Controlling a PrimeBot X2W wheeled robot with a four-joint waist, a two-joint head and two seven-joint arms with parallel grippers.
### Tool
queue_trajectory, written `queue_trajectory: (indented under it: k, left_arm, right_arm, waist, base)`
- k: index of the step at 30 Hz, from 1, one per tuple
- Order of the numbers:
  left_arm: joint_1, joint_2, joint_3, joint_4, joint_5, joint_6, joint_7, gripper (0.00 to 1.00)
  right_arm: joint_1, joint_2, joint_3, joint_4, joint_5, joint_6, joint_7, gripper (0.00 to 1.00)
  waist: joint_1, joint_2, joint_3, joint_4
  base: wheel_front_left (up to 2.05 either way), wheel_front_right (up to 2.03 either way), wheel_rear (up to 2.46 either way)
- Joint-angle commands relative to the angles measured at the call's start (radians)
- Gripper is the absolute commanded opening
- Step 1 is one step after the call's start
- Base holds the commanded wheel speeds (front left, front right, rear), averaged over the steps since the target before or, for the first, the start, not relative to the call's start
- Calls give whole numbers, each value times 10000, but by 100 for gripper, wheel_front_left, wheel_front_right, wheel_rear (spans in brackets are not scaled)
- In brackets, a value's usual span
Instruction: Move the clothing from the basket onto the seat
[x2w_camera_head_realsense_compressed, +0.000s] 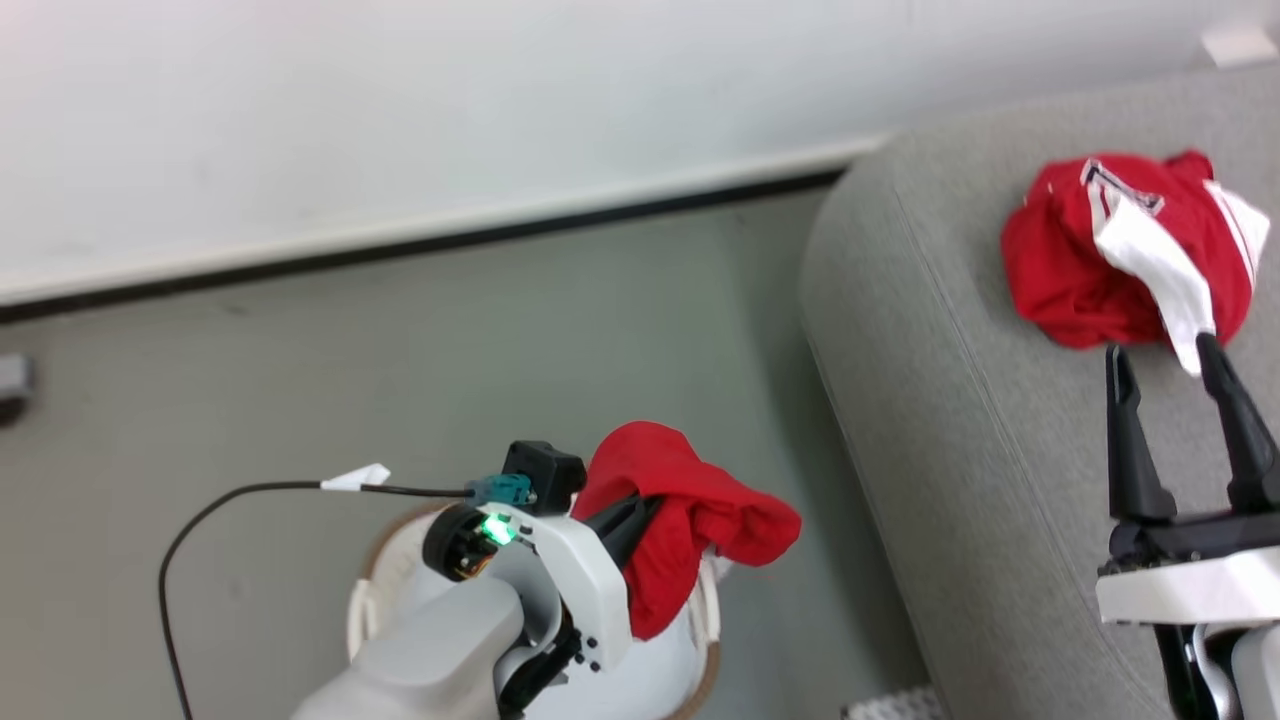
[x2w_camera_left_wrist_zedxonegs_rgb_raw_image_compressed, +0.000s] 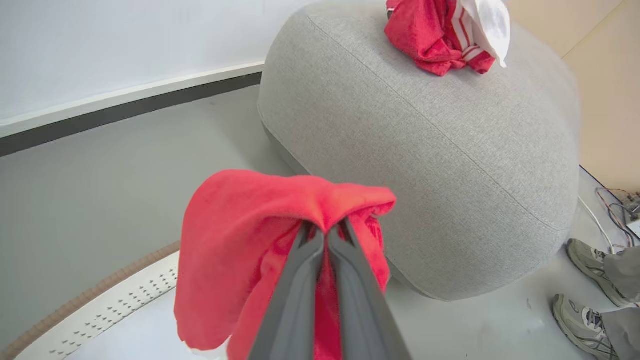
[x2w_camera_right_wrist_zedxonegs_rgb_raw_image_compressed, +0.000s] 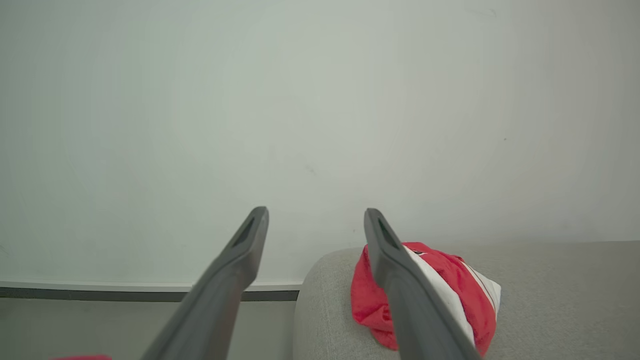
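Observation:
My left gripper (x2w_camera_head_realsense_compressed: 628, 520) is shut on a red piece of clothing (x2w_camera_head_realsense_compressed: 700, 505), which hangs draped over the fingers above the cream-white basket (x2w_camera_head_realsense_compressed: 357, 615). In the left wrist view the closed gripper (x2w_camera_left_wrist_zedxonegs_rgb_raw_image_compressed: 325, 231) pinches the red fabric (x2w_camera_left_wrist_zedxonegs_rgb_raw_image_compressed: 240, 225) over the perforated basket wall (x2w_camera_left_wrist_zedxonegs_rgb_raw_image_compressed: 110, 305). A second red and white garment (x2w_camera_head_realsense_compressed: 1120, 250) lies bunched on the grey seat (x2w_camera_head_realsense_compressed: 950, 420). My right gripper (x2w_camera_head_realsense_compressed: 1160, 347) stands open just in front of that garment, holding nothing. The right wrist view shows the gripper (x2w_camera_right_wrist_zedxonegs_rgb_raw_image_compressed: 315, 212) spread wide, with the garment (x2w_camera_right_wrist_zedxonegs_rgb_raw_image_compressed: 367, 300) behind its right finger on the seat (x2w_camera_right_wrist_zedxonegs_rgb_raw_image_compressed: 550, 300).
A white wall with a dark baseboard (x2w_camera_head_realsense_compressed: 450, 240) runs behind the grey floor (x2w_camera_head_realsense_compressed: 400, 380). A black cable (x2w_camera_head_realsense_compressed: 240, 492) trails from my left wrist. A person's grey shoes (x2w_camera_left_wrist_zedxonegs_rgb_raw_image_compressed: 585, 260) and loose wires (x2w_camera_left_wrist_zedxonegs_rgb_raw_image_compressed: 617, 210) lie on the floor beside the seat (x2w_camera_left_wrist_zedxonegs_rgb_raw_image_compressed: 425, 150).

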Motion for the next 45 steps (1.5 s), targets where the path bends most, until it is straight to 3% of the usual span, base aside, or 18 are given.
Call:
queue_trajectory:
  k: [1,12,21,33,45]
  left_arm:
    - [118,25,86,-50,60,19,-59,0]
    - [277,823,2279,-2443,1577,857,-77,0]
    - [772,1438,3700,-4777,2786,1567,-79,0]
    - [1473,1776,4302,-6469,3431,2109,-74,0]
    - [1876,1704,4274,-6646,3435,2132,-74,0]
  right_arm:
    - [206,-67,-14,28,77,-22,2,100]
    - [739,374,435,102,286,-22,2,100]
    - [943,770,1527,410,393,-22,2,100]
    - [1106,884,2532,764,479,-22,2,100]
    - [877,618,3004,959,475,-22,2,100]
  waist:
    - [1,0,-712,558]
    - [1,0,-1416,1084]
    - [1,0,-1758,1287]
    - [1,0,-2112,1460]
    - [1,0,-2105,1677]
  base:
    - [0,0,0]
    - [0,0,0]
    - [0,0,0]
    - [0,0,0]
    - [0,0,0]
